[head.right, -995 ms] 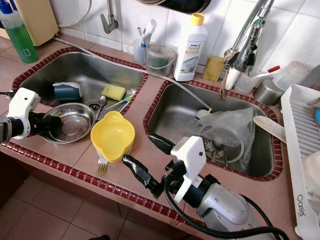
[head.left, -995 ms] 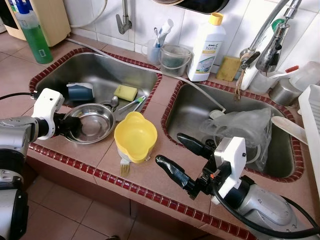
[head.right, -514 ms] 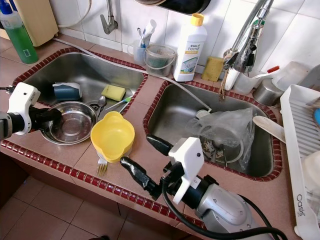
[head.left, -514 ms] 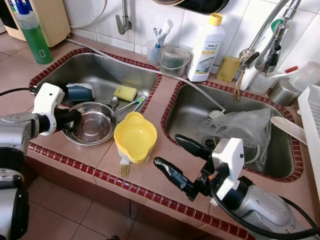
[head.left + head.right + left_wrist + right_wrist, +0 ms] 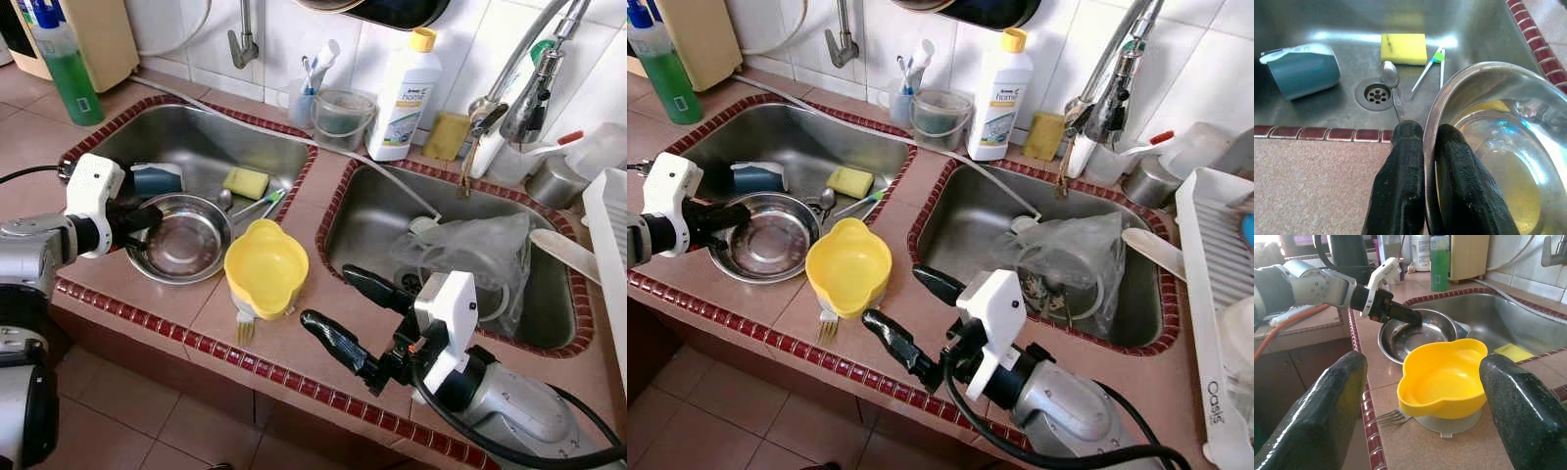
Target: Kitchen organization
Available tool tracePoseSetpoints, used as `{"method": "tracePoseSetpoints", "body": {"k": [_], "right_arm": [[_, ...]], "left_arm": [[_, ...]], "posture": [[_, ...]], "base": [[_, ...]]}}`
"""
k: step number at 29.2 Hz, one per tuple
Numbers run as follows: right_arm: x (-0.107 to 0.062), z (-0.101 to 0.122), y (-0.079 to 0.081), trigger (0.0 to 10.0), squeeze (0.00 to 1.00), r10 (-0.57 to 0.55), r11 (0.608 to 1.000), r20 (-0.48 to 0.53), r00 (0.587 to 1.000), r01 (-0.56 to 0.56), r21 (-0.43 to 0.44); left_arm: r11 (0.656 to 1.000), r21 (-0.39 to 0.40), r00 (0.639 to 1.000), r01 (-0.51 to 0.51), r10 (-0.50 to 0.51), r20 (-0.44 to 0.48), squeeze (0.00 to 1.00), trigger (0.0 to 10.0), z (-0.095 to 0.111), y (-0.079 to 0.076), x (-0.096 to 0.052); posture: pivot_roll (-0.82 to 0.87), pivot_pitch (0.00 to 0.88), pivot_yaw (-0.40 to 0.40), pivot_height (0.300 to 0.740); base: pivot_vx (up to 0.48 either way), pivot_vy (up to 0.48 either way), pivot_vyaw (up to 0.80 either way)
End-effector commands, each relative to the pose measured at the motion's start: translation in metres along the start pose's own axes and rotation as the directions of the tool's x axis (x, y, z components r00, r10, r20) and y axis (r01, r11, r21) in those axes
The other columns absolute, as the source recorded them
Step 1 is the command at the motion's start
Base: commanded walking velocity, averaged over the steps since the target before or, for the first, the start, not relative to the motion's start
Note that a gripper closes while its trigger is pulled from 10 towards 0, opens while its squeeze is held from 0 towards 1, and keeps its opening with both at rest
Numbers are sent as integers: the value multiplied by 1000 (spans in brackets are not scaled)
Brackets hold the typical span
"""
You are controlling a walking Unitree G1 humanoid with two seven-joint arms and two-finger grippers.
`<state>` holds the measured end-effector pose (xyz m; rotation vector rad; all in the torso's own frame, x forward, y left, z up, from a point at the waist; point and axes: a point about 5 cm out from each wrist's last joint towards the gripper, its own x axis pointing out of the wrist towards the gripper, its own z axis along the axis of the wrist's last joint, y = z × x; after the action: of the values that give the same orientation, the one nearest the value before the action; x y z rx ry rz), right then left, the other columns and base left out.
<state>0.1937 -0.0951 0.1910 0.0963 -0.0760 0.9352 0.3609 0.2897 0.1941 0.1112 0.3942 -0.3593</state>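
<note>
Left gripper (image 5: 1422, 142): jaws nearly together, pinching the rim of the steel bowl (image 5: 181, 238), one finger lying outside the rim and one inside. The bowl is held up just above the front edge of the left sink (image 5: 186, 137), partly over the tiled surface (image 5: 304, 338) and partly over the basin.

Right gripper (image 5: 338, 311): jaws standing wide apart, holding nothing, hovering above the surface between the two sinks and pointing toward the yellow bowl (image 5: 265, 266).

Yellow bowl: resting upright on a pale lid or plate (image 5: 1449, 423), just beside the steel bowl. A fork (image 5: 243, 328) is poking out from under it toward the front edge of the surface.

Left sink contents: a blue cup (image 5: 1300, 68) lying on its side, a yellow sponge (image 5: 1403, 47), a spoon (image 5: 1391, 81) by the drain and a toothbrush (image 5: 1427, 71).

Right sink (image 5: 362, 211) contents: a crumpled clear plastic bag (image 5: 470, 250).

Behind the sinks: a white detergent bottle (image 5: 404, 93), a clear tub (image 5: 343, 116) and a green bottle (image 5: 64, 64).
</note>
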Motion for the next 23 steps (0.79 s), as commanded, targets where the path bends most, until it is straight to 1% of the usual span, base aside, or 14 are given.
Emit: {"method": "tracePoseSetpoints", "body": {"k": [1,3,5,9,10,15,18,22,23], "right_arm": [[0,1,0,10000,0,6,1000,-1,1000,-6,-14],[1,1,0,10000,0,6,1000,2,1000,-6,-14],[3,0,0,10000,0,6,1000,8,1000,-6,-13],[4,0,0,10000,0,7,1000,11,1000,-7,-12],[4,0,-1,10000,0,5,1000,13,1000,-4,-12],[4,0,0,10000,0,2,1000,16,1000,-2,-14],[4,0,-1,10000,0,-2,1000,19,1000,2,-13],[4,0,-1,10000,0,-3,1000,20,1000,3,-11],[4,0,-1,10000,0,-4,1000,19,1000,4,-12]], "left_arm": [[1000,-3,1000,3,-3,-27,0,0,-4,-1,2],[1000,-17,1000,-1,1,-9,0,0,-1,0,1],[999,-51,999,-8,10,48,0,0,9,1,1],[997,-78,997,-1,7,79,0,0,14,1,0],[996,-93,995,-5,14,100,0,0,18,2,0],[994,-108,992,-29,42,121,0,0,20,5,-1],[990,-138,985,-38,60,161,0,0,24,6,0],[989,-137,982,-47,71,176,0,0,25,7,-1],[990,-132,977,-52,78,200,0,0,27,7,0]], "posture": [[34,80,-90,740],[36,75,-86,740],[40,70,-85,740],[39,68,-82,740],[39,68,-82,740],[38,65,-79,740],[37,66,-80,740],[35,67,-79,740],[35,67,-79,740]], "base": [[0,0,0],[0,0,0],[0,0,0],[0,0,0],[0,0,0],[0,0,0],[0,0,0],[0,0,0],[0,0,0]]}}
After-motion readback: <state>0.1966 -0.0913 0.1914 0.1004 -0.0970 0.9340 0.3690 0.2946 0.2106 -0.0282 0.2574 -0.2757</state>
